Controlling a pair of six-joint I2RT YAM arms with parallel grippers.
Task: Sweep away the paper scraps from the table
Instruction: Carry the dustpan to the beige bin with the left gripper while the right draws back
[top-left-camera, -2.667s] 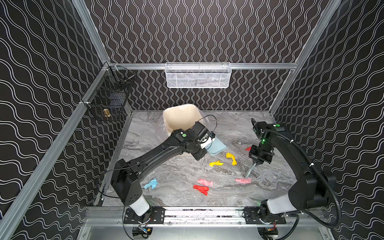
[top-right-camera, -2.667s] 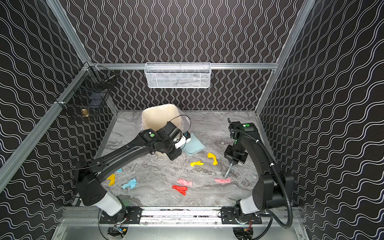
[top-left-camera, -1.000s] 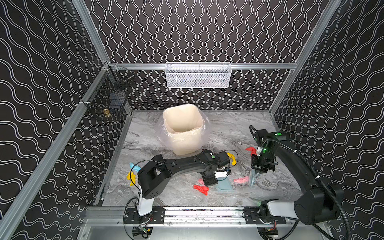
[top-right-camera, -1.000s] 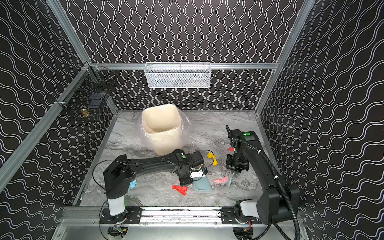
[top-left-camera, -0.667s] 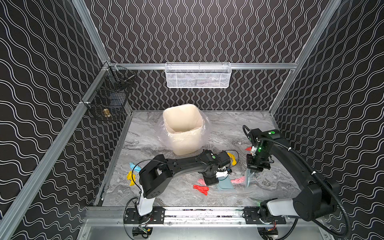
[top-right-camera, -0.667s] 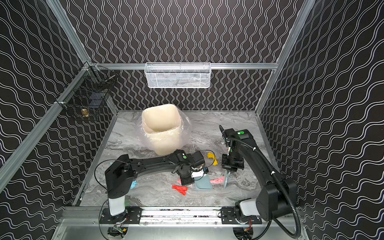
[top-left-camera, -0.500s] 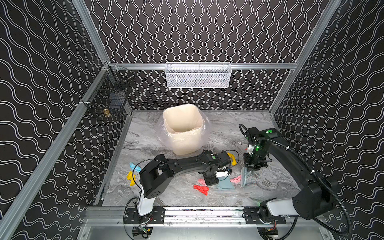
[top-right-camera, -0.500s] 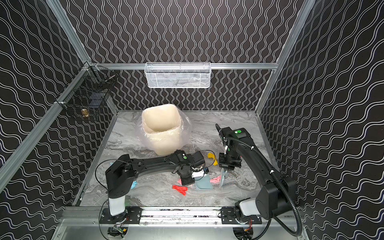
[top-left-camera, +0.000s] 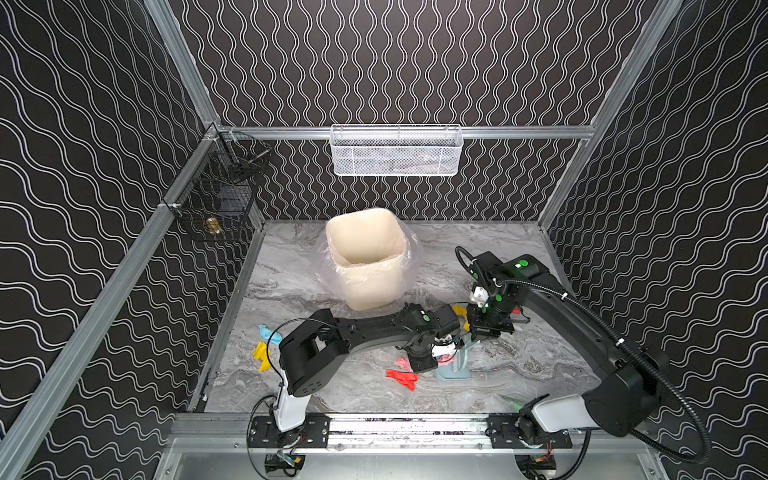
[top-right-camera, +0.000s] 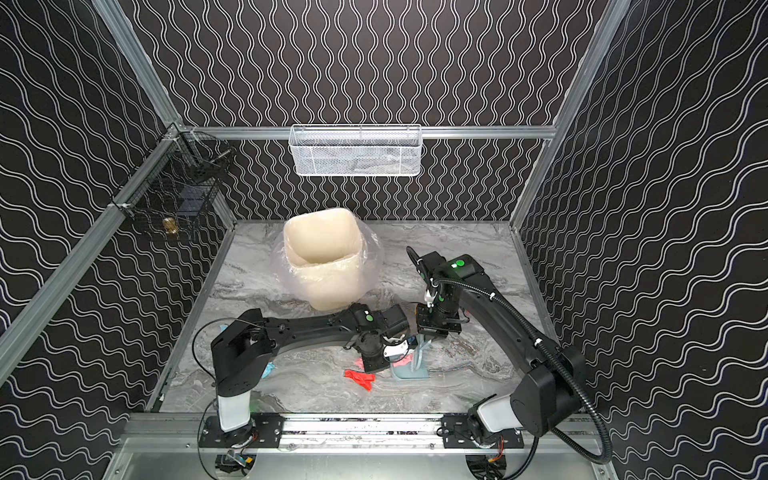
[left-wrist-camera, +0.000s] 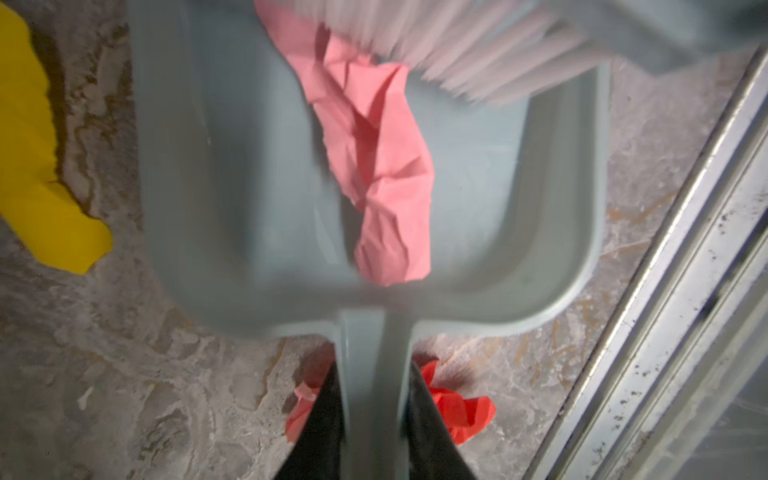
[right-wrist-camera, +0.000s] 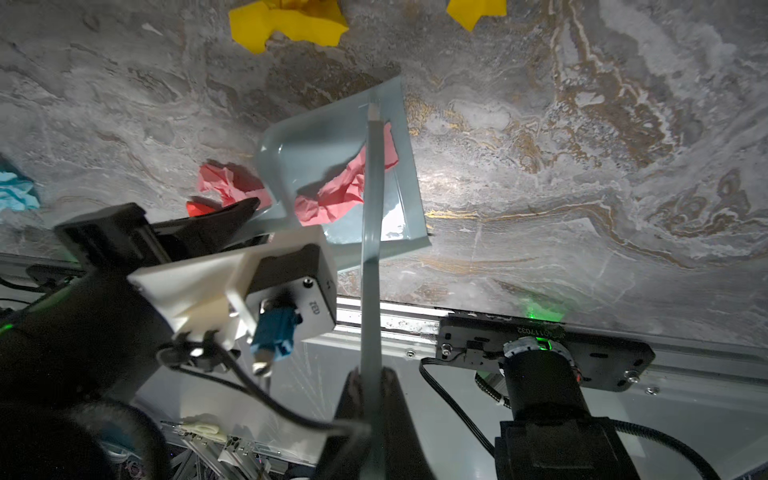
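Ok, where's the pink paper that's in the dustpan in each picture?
In a top view: pink scrap, low centre, a small sliver.
In a top view: pink scrap, low centre again.
Left wrist: middle, big, brush bristles over its end.
Right wrist: just left of centre, brush crossing it.
Shared landmark: the pale blue dustpan holding it.

A cream bin (top-right-camera: 322, 266) stands on the table (top-right-camera: 478, 245), near the back edge. Near the front edge, the left gripper (top-right-camera: 380, 363) holds a pale blue dustpan (top-right-camera: 409, 375). The right gripper (top-right-camera: 432, 334) holds a brush (top-right-camera: 419, 353) over it. A pink scrap (top-right-camera: 404, 360) lies in the dustpan. A red scrap (top-right-camera: 359, 379) lies just beside it. A blue scrap (top-right-camera: 269, 370) peeks out by the left arm (top-right-camera: 307, 328).
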